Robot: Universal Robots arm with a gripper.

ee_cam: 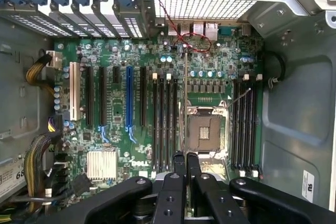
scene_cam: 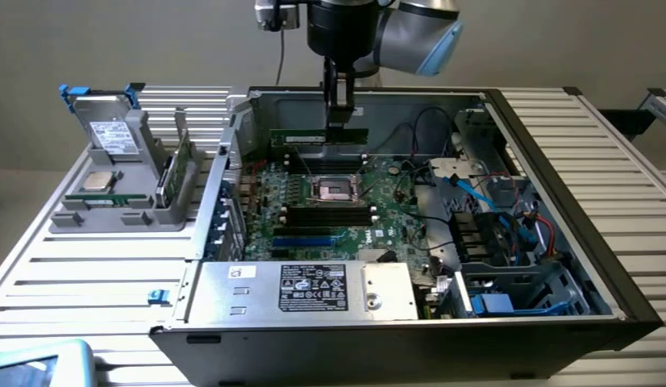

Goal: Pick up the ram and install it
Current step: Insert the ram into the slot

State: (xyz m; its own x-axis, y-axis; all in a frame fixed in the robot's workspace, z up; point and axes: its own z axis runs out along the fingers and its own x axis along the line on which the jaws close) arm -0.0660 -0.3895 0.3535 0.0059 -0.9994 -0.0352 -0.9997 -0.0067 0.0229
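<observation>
The ram (scene_cam: 311,136), a long thin green stick, hangs level above the motherboard (scene_cam: 393,211) inside the open computer case, near its far wall. My gripper (scene_cam: 339,119) reaches straight down from above and is shut on the stick's top edge. In the wrist view the ram (ee_cam: 185,93) shows edge-on as a thin line running out from between my fingertips (ee_cam: 179,162), with the gripper (ee_cam: 186,165) above the board. Beneath it lie long black memory slots (ee_cam: 166,119) on one side of the open processor socket (ee_cam: 205,132), and more slots (ee_cam: 245,121) on the other side.
A grey fixture (scene_cam: 97,216) at the exterior view's left holds a silver processor chip (scene_cam: 100,179) and another green board (scene_cam: 178,173) standing upright. Cables (scene_cam: 473,197), a drive cage (scene_cam: 505,298) and the power supply (scene_cam: 301,289) crowd the case. The case walls (scene_cam: 548,153) ring the motherboard.
</observation>
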